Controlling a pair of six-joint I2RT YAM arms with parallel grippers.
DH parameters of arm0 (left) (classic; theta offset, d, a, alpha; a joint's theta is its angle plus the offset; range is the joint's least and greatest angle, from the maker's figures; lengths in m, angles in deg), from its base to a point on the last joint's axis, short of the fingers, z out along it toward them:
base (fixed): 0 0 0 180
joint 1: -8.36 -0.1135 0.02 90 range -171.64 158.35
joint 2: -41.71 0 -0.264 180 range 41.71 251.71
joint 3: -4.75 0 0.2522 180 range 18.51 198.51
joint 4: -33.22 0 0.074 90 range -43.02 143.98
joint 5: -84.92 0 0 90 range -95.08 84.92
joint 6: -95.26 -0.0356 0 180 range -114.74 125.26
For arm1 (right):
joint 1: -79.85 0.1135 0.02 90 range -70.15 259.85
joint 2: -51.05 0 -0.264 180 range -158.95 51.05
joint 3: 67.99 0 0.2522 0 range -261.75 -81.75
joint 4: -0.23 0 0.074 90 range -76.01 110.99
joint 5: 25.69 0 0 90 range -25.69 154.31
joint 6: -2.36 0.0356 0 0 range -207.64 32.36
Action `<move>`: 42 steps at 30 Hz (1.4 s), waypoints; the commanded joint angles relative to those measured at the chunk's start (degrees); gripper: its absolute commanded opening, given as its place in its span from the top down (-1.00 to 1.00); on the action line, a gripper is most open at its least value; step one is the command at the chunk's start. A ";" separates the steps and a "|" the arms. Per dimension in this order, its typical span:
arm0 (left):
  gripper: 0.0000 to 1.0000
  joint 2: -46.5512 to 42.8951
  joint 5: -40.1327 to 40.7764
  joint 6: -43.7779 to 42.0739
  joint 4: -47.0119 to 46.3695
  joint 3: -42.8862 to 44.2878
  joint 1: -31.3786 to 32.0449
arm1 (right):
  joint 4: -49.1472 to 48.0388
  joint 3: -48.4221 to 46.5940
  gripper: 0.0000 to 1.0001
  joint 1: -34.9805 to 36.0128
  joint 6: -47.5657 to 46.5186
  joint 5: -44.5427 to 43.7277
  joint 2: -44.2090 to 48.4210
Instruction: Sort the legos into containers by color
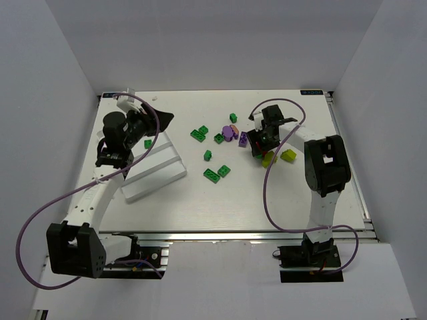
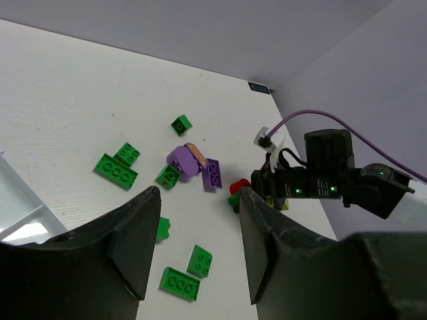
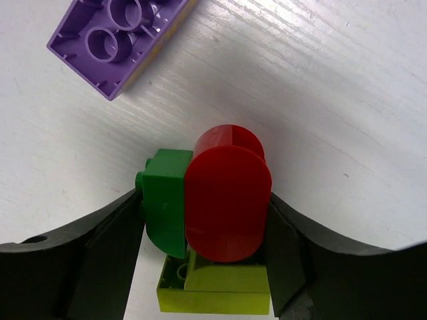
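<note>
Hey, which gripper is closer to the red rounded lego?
Right. The right gripper clamps the red lego together with a green lego. The left gripper hangs open by the tray, well away from it.

Green and purple bricks (image 1: 212,175) lie scattered right of the white tray (image 1: 157,177).

White table top (image 1: 200,207), matte, with a fine ribbed grain visible up close in the right wrist view. Plain grey panels close it in: left wall (image 1: 40,100), back wall (image 1: 213,40), right wall (image 1: 393,100). A silver aluminium rail (image 1: 227,235) runs along the near edge, and a side rail (image 1: 355,180) runs down the right edge. Small dark label (image 1: 310,92) at the far right corner; its print is too small to read. White board (image 1: 220,287) sits in front of the near rail.
</note>
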 commanded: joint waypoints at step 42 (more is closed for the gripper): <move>-0.37 16.25 -19.59 -2.38 -1.61 3.10 23.31 | -27.67 33.46 0.98 23.11 -36.52 13.84 47.54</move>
